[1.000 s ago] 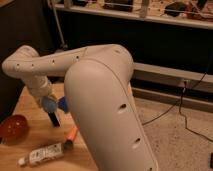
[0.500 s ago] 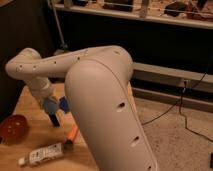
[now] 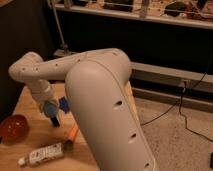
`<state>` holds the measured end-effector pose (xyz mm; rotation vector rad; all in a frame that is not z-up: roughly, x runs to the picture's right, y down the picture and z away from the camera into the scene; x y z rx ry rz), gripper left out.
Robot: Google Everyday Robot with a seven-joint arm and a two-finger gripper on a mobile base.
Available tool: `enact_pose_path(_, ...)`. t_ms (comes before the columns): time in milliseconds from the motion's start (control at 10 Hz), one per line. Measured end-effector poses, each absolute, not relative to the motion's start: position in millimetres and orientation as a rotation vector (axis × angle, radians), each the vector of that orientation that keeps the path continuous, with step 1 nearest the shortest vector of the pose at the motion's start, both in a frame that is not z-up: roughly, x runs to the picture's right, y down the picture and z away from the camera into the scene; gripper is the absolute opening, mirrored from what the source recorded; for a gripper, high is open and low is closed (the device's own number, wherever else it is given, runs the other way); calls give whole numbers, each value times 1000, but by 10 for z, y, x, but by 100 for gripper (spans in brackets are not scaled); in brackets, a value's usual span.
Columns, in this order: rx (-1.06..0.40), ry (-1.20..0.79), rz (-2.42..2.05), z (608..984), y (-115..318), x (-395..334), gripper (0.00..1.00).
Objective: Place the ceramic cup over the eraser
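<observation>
The gripper (image 3: 54, 114) is being hung low over the wooden table (image 3: 22, 102); its state cannot be told, nor can whether it is holding anything. It is hanging with the orange eraser (image 3: 73, 132) at five o'clock.

You are looking at a robot arm (image 3: 102, 107) cased in smooth, off-white, rounded shells, the nearest segment showing as a broad, bulging cylinder. Small dark round holes are dotting the casing in rows along each link. The links are narrowing toward the far end, joined by rounded elbows. Down over the wooden surface (image 3: 30, 145), the pincer (image 3: 54, 119) is hanging, its state unclear.
</observation>
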<state>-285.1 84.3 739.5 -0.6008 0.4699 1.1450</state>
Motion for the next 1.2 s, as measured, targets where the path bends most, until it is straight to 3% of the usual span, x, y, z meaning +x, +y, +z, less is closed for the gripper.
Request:
enact_pose_path(100,-601,485,1139,7438,896,-2822,43)
enact_pose_path(500,-605,519,1141,7549,989,-2746,78)
enact_pose_path(1200,-648,501,1149,7612,1026,-2697,80)
